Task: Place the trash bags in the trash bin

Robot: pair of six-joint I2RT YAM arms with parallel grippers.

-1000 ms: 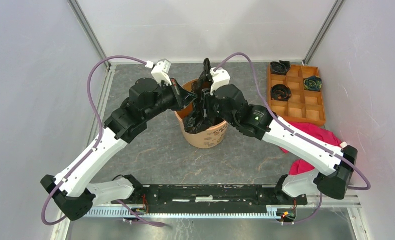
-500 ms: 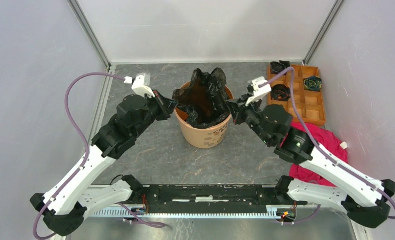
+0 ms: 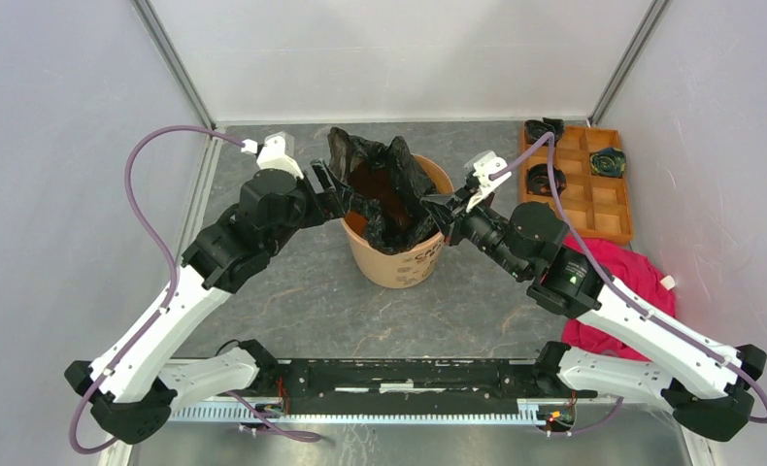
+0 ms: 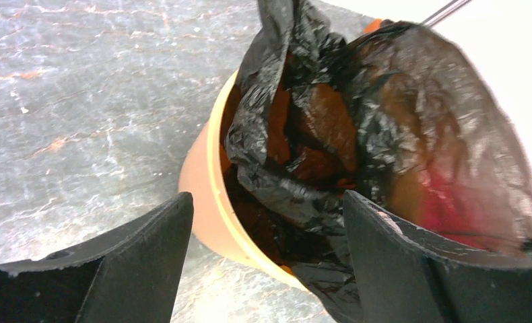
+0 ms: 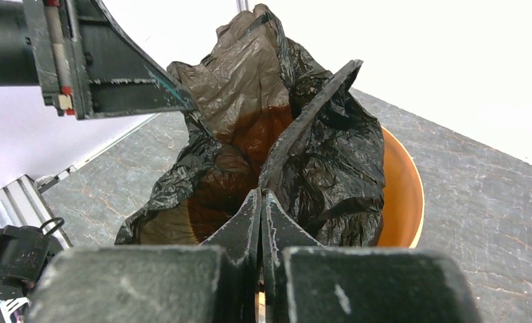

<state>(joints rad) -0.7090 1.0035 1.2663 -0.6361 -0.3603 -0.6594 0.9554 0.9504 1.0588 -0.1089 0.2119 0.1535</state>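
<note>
The left end effector (image 4: pixel 264 202) is wide open but closing again, having freed the trash bag (image 3: pixel 384 180) now draping into the trash bin (image 3: pixel 399 267); the right end effector (image 5: pixel 260 195) is still pinching its edge.

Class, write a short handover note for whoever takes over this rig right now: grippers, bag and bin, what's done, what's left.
Left gripper: open, straddling the trash bin's left rim, holding nothing.
Right gripper: shut on the trash bag's right edge.
Done: bag's lower part sits inside the bin.
Left: its crumpled top stands above the rim; probably push it down or spread it, then let go.
</note>
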